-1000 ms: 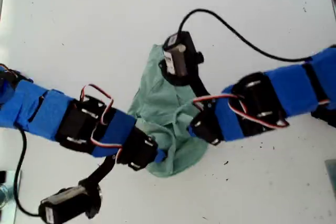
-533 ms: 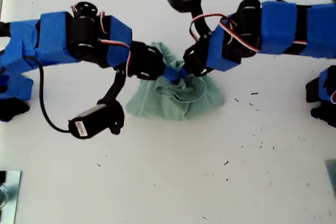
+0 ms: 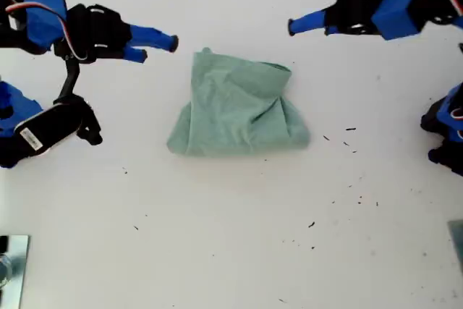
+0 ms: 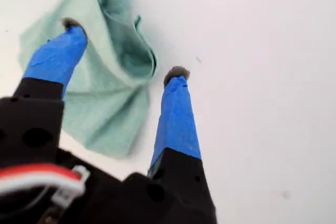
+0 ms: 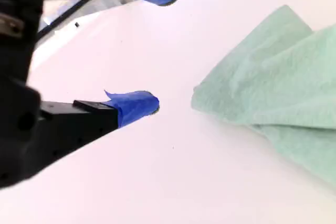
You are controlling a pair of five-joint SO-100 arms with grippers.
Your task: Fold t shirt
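The t shirt point(image 3: 235, 110) lies on the white table as a pale green, roughly folded bundle with a creased pocket at its upper right in the exterior view. My first gripper point(image 3: 304, 27) hovers open just beyond that corner, at the exterior view's upper right. Its wrist view shows the t shirt point(image 4: 110, 98) behind the spread fingers of the first gripper point(image 4: 123, 48), untouched. My second gripper point(image 3: 157, 49) stands open at the exterior view's upper left, short of the cloth's top corner. The t shirt point(image 5: 283, 77) lies apart from my second gripper point(image 5: 164, 44).
The second arm's wrist camera point(image 3: 51, 127) hangs at the exterior view's left. A blue arm base point(image 3: 445, 128) sits at that view's right edge, and a metal object point(image 3: 9, 265) at its lower left corner. Dark specks point(image 3: 351, 129) dot the white table point(image 3: 231, 236).
Both grippers, pinched together on the t shirt about two seconds ago, have let go and drawn back to opposite sides. The cloth now lies still.
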